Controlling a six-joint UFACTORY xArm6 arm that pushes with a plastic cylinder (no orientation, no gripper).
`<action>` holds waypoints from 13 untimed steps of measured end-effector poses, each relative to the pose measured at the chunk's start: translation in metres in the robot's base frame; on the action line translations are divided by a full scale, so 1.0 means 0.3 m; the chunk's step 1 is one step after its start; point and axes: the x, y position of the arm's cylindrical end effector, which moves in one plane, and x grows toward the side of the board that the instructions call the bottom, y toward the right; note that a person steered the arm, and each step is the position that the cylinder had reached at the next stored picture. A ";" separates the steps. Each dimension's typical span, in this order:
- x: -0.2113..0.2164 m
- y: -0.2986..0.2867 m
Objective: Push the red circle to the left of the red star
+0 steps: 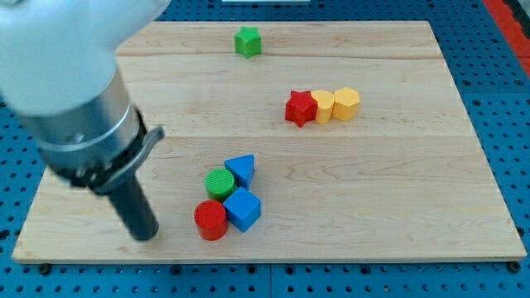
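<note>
The red circle lies near the board's bottom, left of centre, touching a blue cube on its right and a green circle above it. The red star lies up and to the right, at the left end of a row with a yellow block and a yellow hexagon. My tip rests on the board to the left of the red circle, a short gap away, not touching it.
A blue triangle sits above the blue cube, beside the green circle. A green star lies near the board's top edge. The wooden board is edged by a blue perforated table. The arm's large body fills the view's upper left.
</note>
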 end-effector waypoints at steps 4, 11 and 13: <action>0.042 0.337; -0.358 -0.035; -0.542 -0.038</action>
